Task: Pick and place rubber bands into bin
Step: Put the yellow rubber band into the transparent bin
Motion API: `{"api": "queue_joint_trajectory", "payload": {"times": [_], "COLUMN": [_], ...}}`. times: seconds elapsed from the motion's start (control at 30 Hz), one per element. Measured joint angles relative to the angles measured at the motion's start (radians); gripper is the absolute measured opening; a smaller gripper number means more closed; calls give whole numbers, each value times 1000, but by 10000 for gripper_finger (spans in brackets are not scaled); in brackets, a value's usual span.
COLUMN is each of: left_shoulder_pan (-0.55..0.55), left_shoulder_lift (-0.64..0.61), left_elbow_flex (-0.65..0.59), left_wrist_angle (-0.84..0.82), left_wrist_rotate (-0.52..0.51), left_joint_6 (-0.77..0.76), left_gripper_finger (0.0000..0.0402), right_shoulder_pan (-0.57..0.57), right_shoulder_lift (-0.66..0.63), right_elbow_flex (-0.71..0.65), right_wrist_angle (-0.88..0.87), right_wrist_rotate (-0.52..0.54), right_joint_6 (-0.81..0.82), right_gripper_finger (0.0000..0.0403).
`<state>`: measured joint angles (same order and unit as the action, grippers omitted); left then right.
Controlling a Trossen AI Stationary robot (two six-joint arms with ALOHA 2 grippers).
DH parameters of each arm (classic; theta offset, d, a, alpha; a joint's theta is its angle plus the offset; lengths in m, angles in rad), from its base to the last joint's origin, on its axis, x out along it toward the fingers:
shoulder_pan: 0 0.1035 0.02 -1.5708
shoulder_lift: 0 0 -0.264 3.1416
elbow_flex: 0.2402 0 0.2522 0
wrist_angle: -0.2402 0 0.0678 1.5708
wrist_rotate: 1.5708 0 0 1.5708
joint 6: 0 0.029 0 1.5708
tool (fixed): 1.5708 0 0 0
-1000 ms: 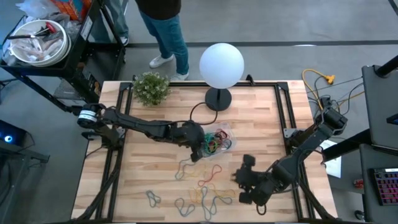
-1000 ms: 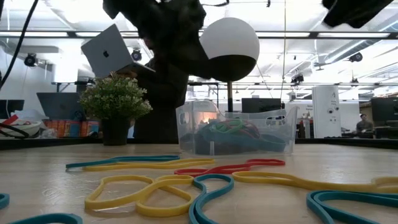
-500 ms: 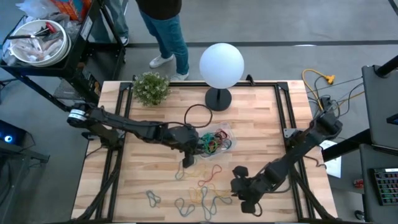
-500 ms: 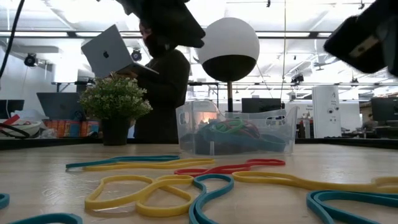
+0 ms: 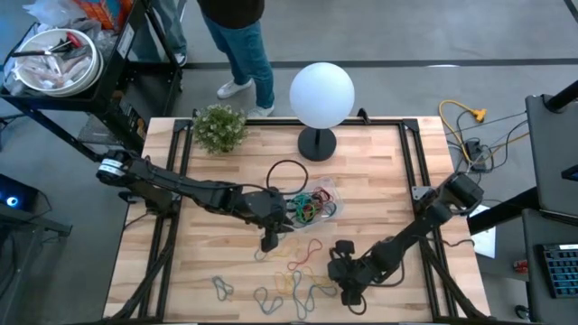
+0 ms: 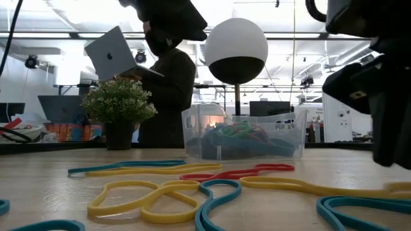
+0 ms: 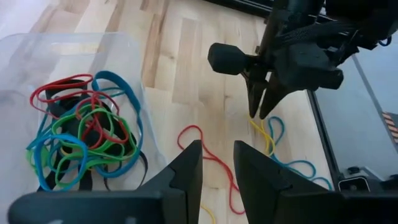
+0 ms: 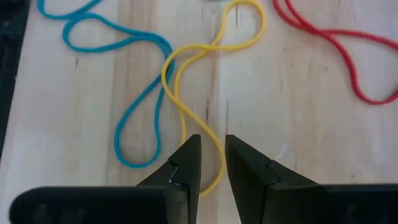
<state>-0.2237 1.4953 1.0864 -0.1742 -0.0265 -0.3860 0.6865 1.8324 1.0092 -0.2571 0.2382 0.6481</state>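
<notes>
Two arms share the wooden desk (image 5: 370,171), with a white globe lamp (image 5: 321,94) and a small potted plant (image 5: 219,127) at its far edge. We place the bin (image 5: 318,200) near the middle of the desk – it already holds a tangle of red, blue, green and black loops. Many rubber bands (image 5: 289,275) are not yet picked; they lie loose on the near half of the desk, well apart from the bin.

The left gripper (image 5: 269,240) hangs just beside the bin's near side, its fingers parted by a narrow gap with nothing between them. The right gripper (image 5: 347,290) is down over the loose bands; its wrist view shows the fingers slightly apart and straddling a yellow band (image 8: 198,99), which crosses a blue band (image 8: 134,112) on the wood.

We judge the step in hand to be the pick of that yellow band. The next move calls for lowering to the wood and closing on the yellow strand alone – the blue one lies close enough to be caught with it.
</notes>
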Motion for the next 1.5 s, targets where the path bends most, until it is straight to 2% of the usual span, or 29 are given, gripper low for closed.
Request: {"api": "queue_joint_trajectory", "payload": {"times": [0.6, 0.7, 0.8, 1.03, 1.2, 1.5], "left_shoulder_pan": [0, 0, -1, -1, -6, -10], "left_shoulder_lift": [2, 2, 2, -4, -15, -39], "left_elbow_flex": [-5, -5, -5, -5, -5, -6], "left_wrist_angle": [0, 0, 0, 0, 0, -1], "left_wrist_rotate": [0, 0, 0, 27, 48, 49], "left_joint_6": [-3, -3, -4, -52, -54, -53], "left_gripper_finger": [75, 75, 75, 75, 75, 75], "right_shoulder_pan": [-18, -19, -20, -19, -13, -4], "right_shoulder_lift": [31, 31, 31, 22, -7, -56], "right_elbow_flex": [-4, -3, -3, 0, 16, 156], "right_wrist_angle": [-55, -80, -92, -105, -155, -351], "right_wrist_rotate": [-78, -103, -120, -127, -73, 91], "right_joint_6": [-28, -16, -14, 35, 43, -8], "right_gripper_finger": [66, 50, 17, 8, 8, 8]}}
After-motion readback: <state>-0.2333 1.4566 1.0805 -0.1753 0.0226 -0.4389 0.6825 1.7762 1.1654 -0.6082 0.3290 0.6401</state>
